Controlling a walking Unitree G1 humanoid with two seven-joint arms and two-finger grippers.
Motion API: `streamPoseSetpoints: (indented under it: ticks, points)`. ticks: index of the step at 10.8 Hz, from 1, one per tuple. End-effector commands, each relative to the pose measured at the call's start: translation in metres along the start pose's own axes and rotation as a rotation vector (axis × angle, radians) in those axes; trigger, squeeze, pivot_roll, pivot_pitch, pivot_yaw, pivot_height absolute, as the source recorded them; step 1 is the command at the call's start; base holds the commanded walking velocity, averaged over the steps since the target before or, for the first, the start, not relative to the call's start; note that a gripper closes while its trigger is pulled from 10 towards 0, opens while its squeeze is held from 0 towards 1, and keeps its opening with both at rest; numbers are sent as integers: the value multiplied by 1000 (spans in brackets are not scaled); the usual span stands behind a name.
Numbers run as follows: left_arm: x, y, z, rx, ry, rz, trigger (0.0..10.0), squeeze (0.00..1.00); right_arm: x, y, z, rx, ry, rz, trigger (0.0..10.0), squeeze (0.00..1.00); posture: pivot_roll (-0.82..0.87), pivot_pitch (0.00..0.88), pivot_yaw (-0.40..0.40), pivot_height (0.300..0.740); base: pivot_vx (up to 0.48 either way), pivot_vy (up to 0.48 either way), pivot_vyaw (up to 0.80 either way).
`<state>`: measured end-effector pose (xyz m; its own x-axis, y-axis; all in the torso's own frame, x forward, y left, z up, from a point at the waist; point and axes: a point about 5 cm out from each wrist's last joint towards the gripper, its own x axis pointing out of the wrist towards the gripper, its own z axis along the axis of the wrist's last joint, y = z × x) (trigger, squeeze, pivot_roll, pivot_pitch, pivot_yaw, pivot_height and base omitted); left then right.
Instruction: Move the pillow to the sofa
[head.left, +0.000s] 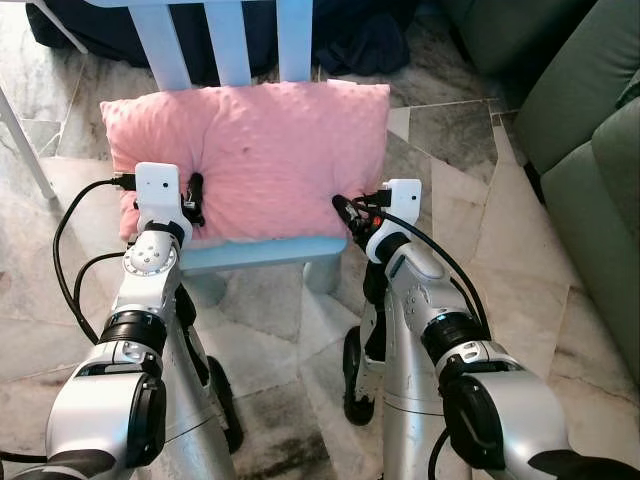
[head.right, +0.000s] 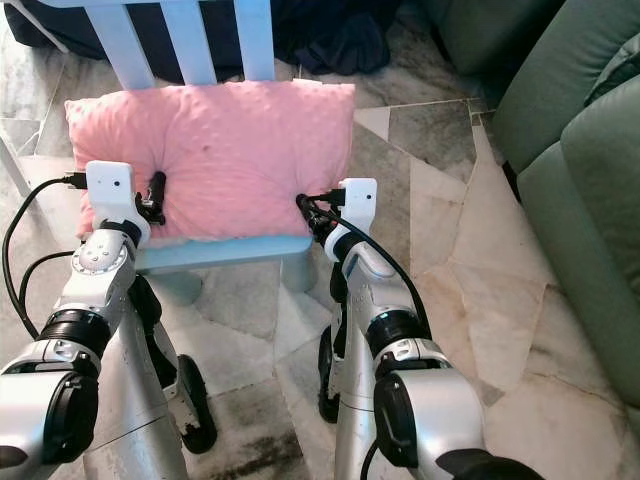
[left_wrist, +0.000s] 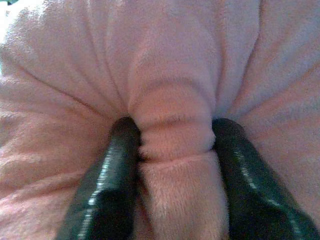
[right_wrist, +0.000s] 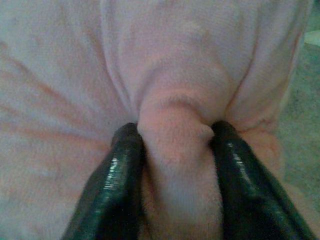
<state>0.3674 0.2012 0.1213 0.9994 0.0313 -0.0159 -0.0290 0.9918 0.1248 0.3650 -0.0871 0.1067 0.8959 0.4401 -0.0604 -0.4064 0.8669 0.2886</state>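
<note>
A pink pillow (head.left: 255, 155) lies flat on the seat of a light blue chair (head.left: 265, 252). My left gripper (head.left: 193, 200) is shut on the pillow's near left edge, and a fold of pink fabric (left_wrist: 172, 145) bulges between its two black fingers. At the near right corner my right gripper (head.left: 343, 212) is shut on the pillow too, pinching a ridge of fabric (right_wrist: 177, 150). The green sofa (head.left: 590, 150) stands to the right, beyond a strip of floor.
The chair's slatted back (head.left: 240, 40) rises behind the pillow, with dark cloth (head.left: 365, 45) on the floor beyond it. Marble tiles (head.left: 470, 200) cover the floor between chair and sofa. A white leg (head.left: 25, 140) slants at the far left.
</note>
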Motion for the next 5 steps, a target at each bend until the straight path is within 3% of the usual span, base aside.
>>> streamPoseSetpoints:
  ticks: [1, 3, 5]
  points:
    - [-18, -15, -47, -13, 208, -57, 0, 0, -8, 1, -29, 29, 117, -1, 0, 0, 18, 415, -112, 420, 0, 0, 0]
    - [-15, -11, -39, -23, 142, -37, 0, 0, -8, 1, -29, 5, 126, 1, 0, 0, 19, 405, -115, 420, 0, 0, 0]
    - [-14, -13, -39, -20, 151, -49, 0, 0, -8, -1, -30, -5, 133, -7, 0, 0, 6, 399, -119, 420, 0, 0, 0]
